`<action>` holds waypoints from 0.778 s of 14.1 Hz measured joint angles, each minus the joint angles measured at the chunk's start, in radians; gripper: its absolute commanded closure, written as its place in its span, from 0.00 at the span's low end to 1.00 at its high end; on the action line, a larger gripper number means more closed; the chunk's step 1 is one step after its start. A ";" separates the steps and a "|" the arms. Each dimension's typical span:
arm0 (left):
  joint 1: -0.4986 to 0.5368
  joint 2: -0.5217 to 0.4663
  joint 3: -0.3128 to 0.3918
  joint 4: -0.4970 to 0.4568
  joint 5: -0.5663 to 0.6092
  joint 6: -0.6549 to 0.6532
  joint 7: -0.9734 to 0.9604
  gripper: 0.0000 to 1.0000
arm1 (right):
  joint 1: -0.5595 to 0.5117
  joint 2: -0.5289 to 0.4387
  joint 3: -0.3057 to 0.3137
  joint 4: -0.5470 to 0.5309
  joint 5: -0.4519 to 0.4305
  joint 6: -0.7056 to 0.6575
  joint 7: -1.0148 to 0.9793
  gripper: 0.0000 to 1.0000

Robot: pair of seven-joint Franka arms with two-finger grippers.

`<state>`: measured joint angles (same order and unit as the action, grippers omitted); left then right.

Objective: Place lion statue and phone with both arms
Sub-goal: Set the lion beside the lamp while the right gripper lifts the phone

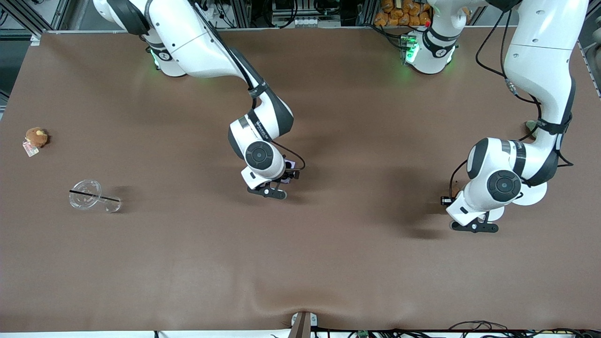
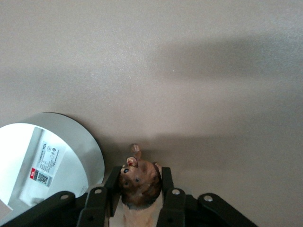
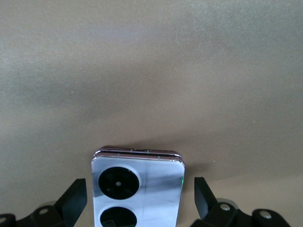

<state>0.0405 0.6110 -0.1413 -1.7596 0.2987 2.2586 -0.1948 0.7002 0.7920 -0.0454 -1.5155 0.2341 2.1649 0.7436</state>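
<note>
The left gripper [image 2: 142, 198] was closed on the lion statue [image 2: 138, 182], its two fingers [image 2: 97, 208] pressed against the figurine's flanks with the head sticking out past the tips. In the front view this gripper [image 1: 473, 227] hung low over the brown table [image 1: 328, 263] toward the left arm's end, and only a small brown bit of the statue showed beside the wrist there. Just beside the fingers in the left wrist view lay a round white disc [image 2: 52, 156] with a printed label on it; whether it touched the gripper could not be told.

The right gripper [image 3: 139, 201] stood wide open around the phone [image 3: 138, 189], a clear gap showing between each finger [image 3: 73, 201] and the phone's edges. The phone lay flat on the table with its two round black camera circles facing up. In the front view the right gripper [image 1: 268, 191] was low over the middle of the table, and only a pale sliver of the phone [image 1: 289, 164] showed beside the wrist.

Toward the right arm's end of the table, well apart from both grippers, lay a clear plastic cup [image 1: 94, 197] on its side with a dark straw, and farther from the camera than the cup a small round brown plush toy [image 1: 36, 137] with a tag, close to the table's edge. Wide bare table lay between the two arms and nearer to the camera than both.
</note>
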 measured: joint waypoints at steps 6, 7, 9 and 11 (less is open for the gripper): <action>0.001 -0.026 -0.008 0.010 0.000 -0.008 0.000 0.00 | 0.008 0.019 0.000 0.000 0.000 0.026 0.012 0.00; 0.003 -0.043 -0.020 0.012 0.000 -0.031 -0.001 0.00 | 0.012 0.023 0.000 0.000 0.000 0.032 0.017 0.00; 0.003 -0.088 -0.050 0.019 -0.001 -0.092 -0.009 0.00 | 0.021 0.029 -0.001 0.000 0.000 0.042 0.022 0.00; 0.003 -0.141 -0.076 0.031 -0.001 -0.157 -0.011 0.00 | 0.024 0.029 -0.002 0.000 0.000 0.042 0.022 0.52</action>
<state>0.0433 0.4696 -0.2173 -1.7290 0.2978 2.1014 -0.2058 0.7243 0.8209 -0.0473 -1.5150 0.2340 2.2072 0.7653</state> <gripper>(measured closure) 0.000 0.000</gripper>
